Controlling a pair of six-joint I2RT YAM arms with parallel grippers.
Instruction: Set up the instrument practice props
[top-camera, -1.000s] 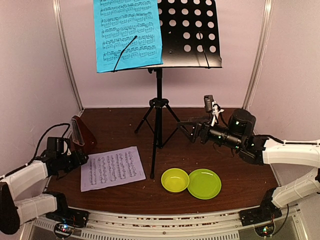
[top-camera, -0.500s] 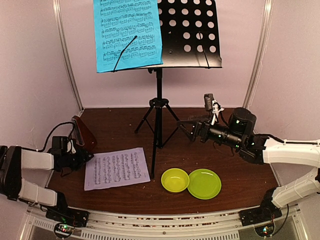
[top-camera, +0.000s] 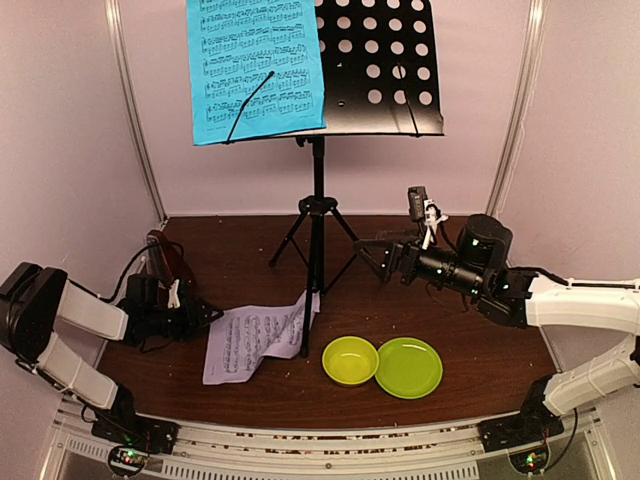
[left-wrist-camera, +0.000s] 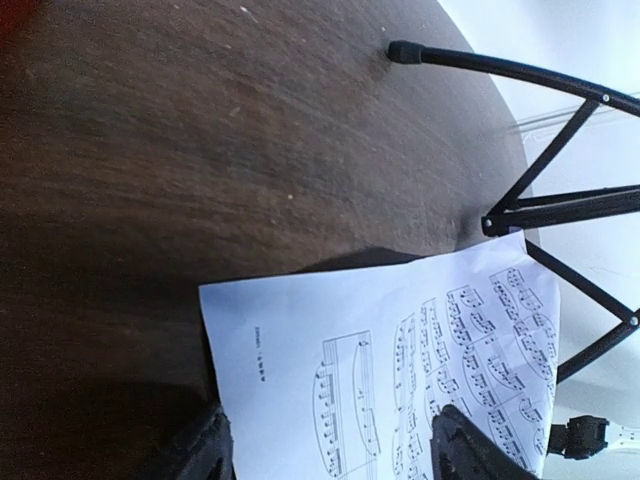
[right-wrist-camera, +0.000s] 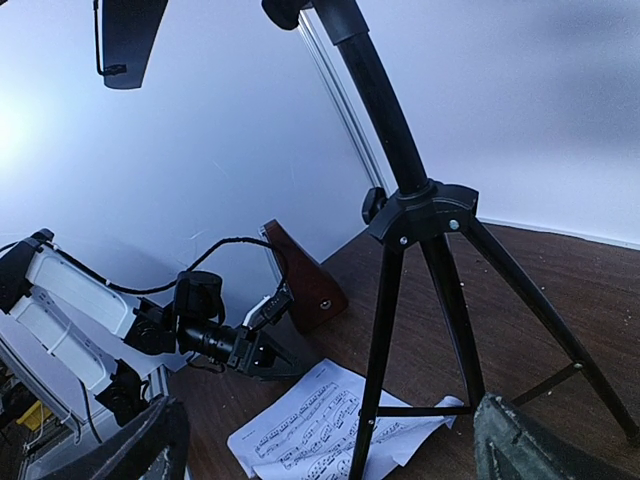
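Note:
The black tripod music stand (top-camera: 317, 200) stands mid-table with the blue sheet (top-camera: 256, 65) on the left half of its perforated desk (top-camera: 385, 60). The pale lilac-white sheet (top-camera: 258, 338) lies on the table, its right end buckled up against the stand's legs. My left gripper (top-camera: 205, 318) is open and low at the sheet's left edge; in the left wrist view (left-wrist-camera: 330, 452) the sheet (left-wrist-camera: 400, 370) lies between its spread fingers. The brown metronome (top-camera: 165, 262) stands behind it. My right gripper (top-camera: 372, 260) is open and empty, just right of the tripod legs (right-wrist-camera: 400, 210).
A yellow-green bowl (top-camera: 350, 360) and a green plate (top-camera: 408, 367) sit side by side at the front, right of the stand's pole. Pale walls close in the table at the back and sides.
My left gripper has slid right along the table, pushing the lilac-white sheet right until it buckled against the stand's legs. The right arm has not moved.

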